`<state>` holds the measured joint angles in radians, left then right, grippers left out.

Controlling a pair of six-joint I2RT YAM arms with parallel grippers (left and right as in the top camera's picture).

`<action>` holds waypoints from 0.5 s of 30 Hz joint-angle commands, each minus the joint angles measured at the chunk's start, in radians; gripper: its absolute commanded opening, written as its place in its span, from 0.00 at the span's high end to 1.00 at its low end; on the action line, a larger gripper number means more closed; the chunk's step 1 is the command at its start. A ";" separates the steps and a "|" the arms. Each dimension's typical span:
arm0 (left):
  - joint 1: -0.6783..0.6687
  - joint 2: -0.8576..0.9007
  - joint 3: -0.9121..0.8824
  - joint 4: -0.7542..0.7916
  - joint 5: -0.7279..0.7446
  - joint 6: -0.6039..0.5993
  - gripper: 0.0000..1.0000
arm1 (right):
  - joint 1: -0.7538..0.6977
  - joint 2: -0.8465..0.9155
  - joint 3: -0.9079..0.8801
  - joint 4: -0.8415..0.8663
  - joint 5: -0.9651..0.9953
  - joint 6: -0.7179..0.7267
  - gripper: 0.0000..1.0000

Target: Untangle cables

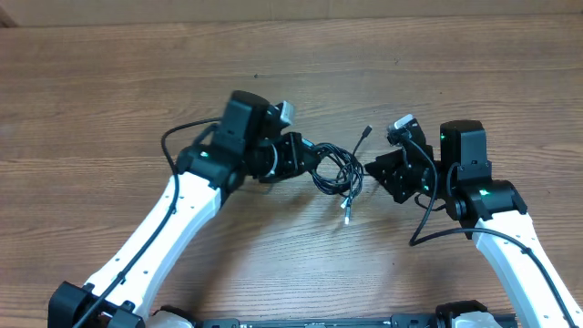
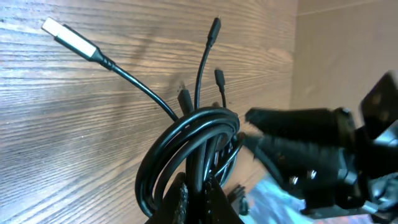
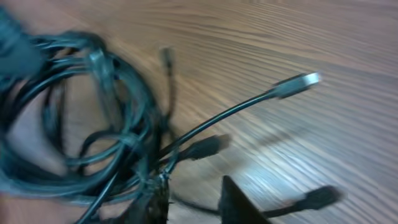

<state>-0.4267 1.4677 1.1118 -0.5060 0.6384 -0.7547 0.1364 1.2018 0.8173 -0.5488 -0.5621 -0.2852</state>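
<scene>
Overhead view first: the cables (image 1: 335,171) hang in one knotted bundle above the wooden table (image 1: 109,82), right between the two grippers. The left gripper (image 1: 296,157) is touching the bundle's left side and the right gripper (image 1: 372,171) is just off its right side. A dark plug (image 1: 366,131) sticks out toward the far edge, and a silvery plug (image 1: 347,217) trails out on the near side, hanging in the air. In the left wrist view the coil of cables (image 2: 205,115) loops up out of the left gripper (image 2: 198,193), which is clamped tight on the strands at the bottom of the loop. The right gripper (image 2: 245,127) pokes in from the right with its tips right at the coil. The right wrist view is pretty blurry, but the right gripper (image 3: 193,199) has its fingers a little way apart. The tangle of cables (image 3: 134,102) is up and to the left of them, with strands bunched against the left-hand finger. I can't see anything pinched between the two.
</scene>
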 commanded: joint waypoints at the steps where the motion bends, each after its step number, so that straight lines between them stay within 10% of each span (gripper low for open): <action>1: 0.069 -0.034 0.017 0.010 0.157 0.055 0.96 | -0.005 0.000 0.013 0.005 -0.180 -0.039 0.67; 15: 0.078 -0.034 0.017 0.010 0.245 0.088 0.96 | -0.005 0.000 0.013 0.046 -0.409 -0.094 0.46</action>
<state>-0.3405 1.4677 1.1118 -0.5041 0.8082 -0.6983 0.1360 1.2018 0.8173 -0.5133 -0.9207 -0.3607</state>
